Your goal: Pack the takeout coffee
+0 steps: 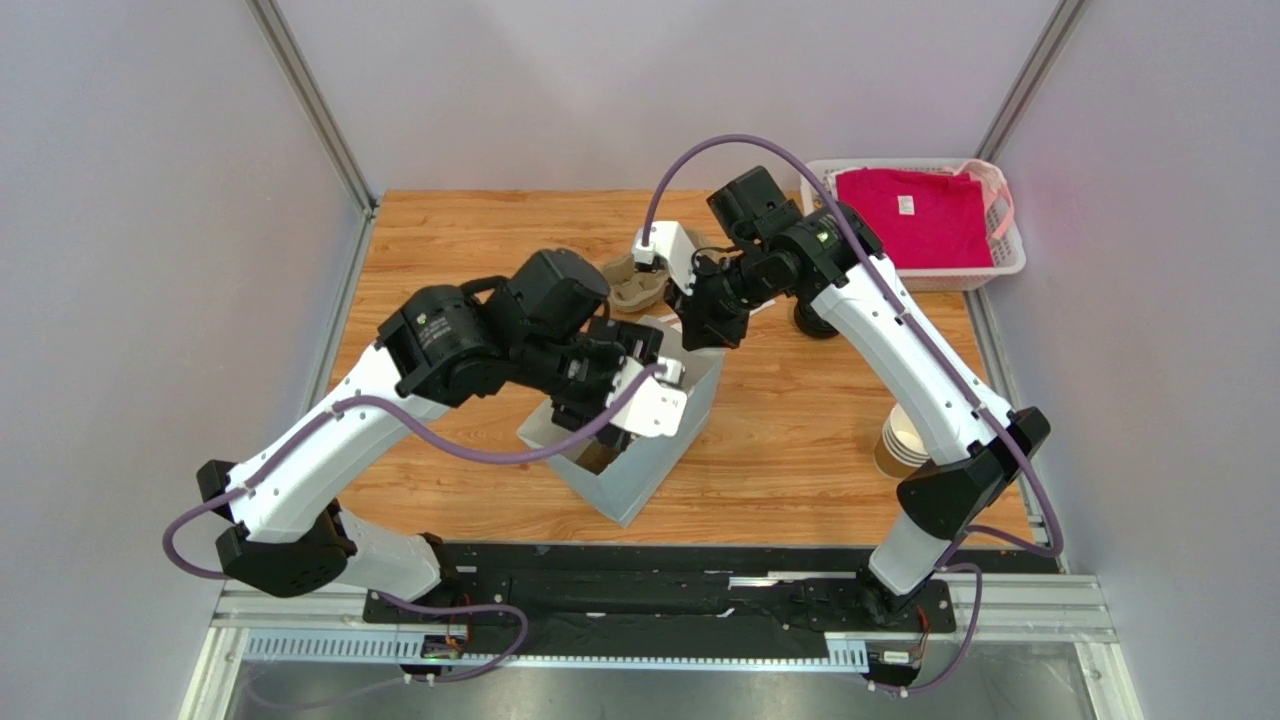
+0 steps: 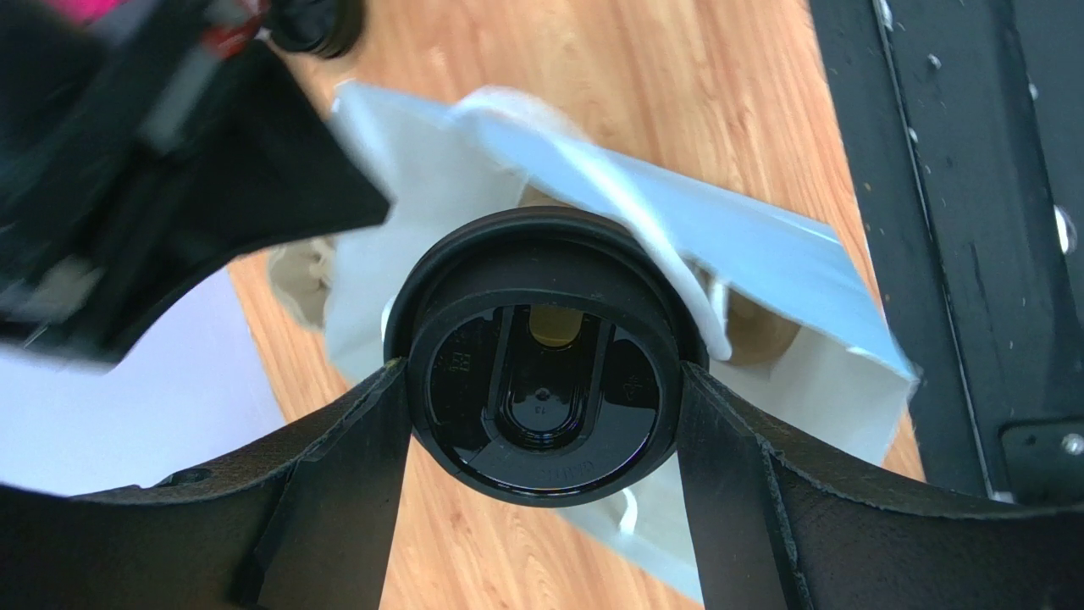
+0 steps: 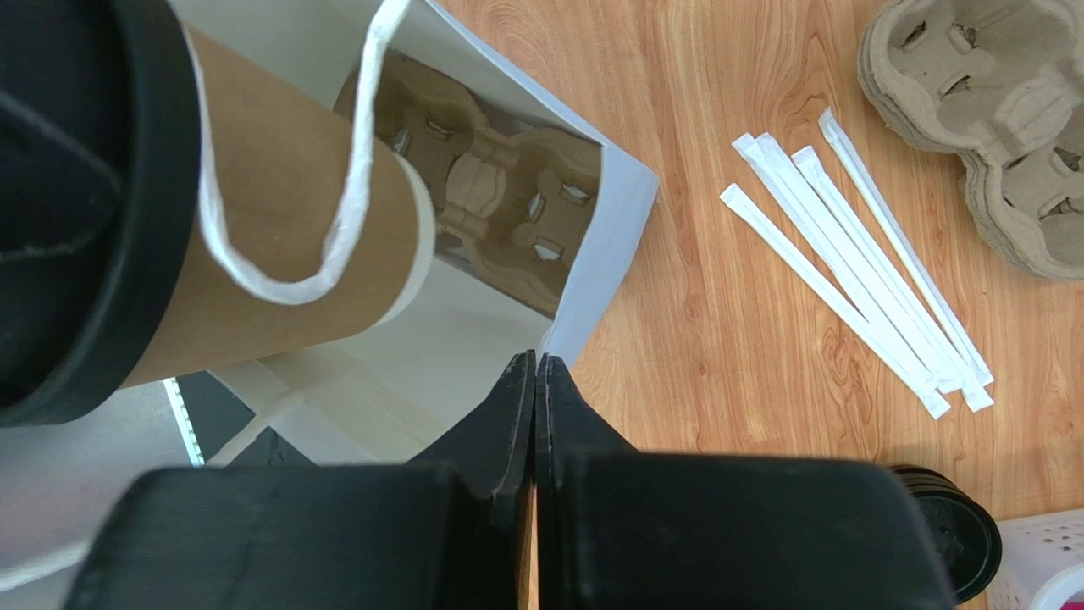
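**Coffee at the mouth of the bag, lowering not yet done**

The step in hand is the placing itself. The left gripper (image 2: 541, 397) is clasped on the takeout coffee (image 2: 547, 369), its fingers pressed to either side of the black lid. It holds the cup over the open white paper bag (image 2: 776, 261) that stands mid-desk. The right gripper (image 3: 535, 381) is clenched, with its tips right at the bag's rim. Whether any paper is pinched between them cannot be told.

Next, the cup's base needs to go down into a socket of the cup carrier (image 3: 509, 191) lying inside the bag. The likely snag is the handle cord (image 3: 344, 191), which loops across the cup's brown wall. It should slip off or be steered clear, or it may drag the bag sideways. A straighter, more upright approach would probably help too.

The left wrist view shows only the lid from above, ringed by bag, and gives no idea of the cup's tilt or depth. The right wrist view supplies the cup's side, the cord over it and the carrier below. It also shows wrapped straws (image 3: 853, 254), a stack of pulp carriers (image 3: 993, 115) and loose black lids (image 3: 948, 528) on the desk (image 3: 713, 381). The overhead view hides the cup under the left arm, but it alone shows both arms meeting at the bag, a stack of lidless cups (image 1: 902, 443) and most of the basket (image 1: 1010, 225) at the far right corner
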